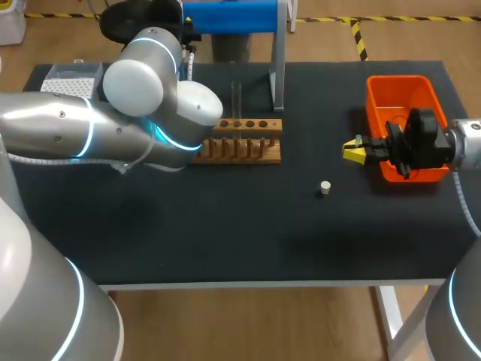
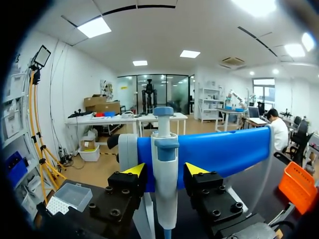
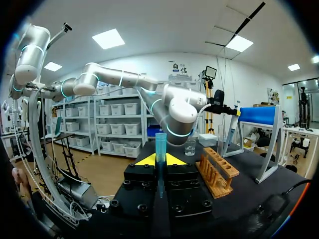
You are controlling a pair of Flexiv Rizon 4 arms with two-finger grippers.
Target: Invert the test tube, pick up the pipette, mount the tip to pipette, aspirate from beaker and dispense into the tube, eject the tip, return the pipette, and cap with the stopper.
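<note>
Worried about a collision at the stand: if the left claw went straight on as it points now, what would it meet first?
The pipette, hanging between the left claw's open fingers, comes first; the blue bar of its stand looks close behind, though depth is unclear.

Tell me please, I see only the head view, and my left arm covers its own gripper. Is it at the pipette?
Observer: Yes. In the left wrist view the pipette hangs on its blue stand, between the open fingers of the left gripper. A thin gap shows on each side.
Operator: And my other arm, does it hold something?
Observer: The right wrist view shows the right gripper shut on a slim blue piece, likely the pipette tip.
</note>
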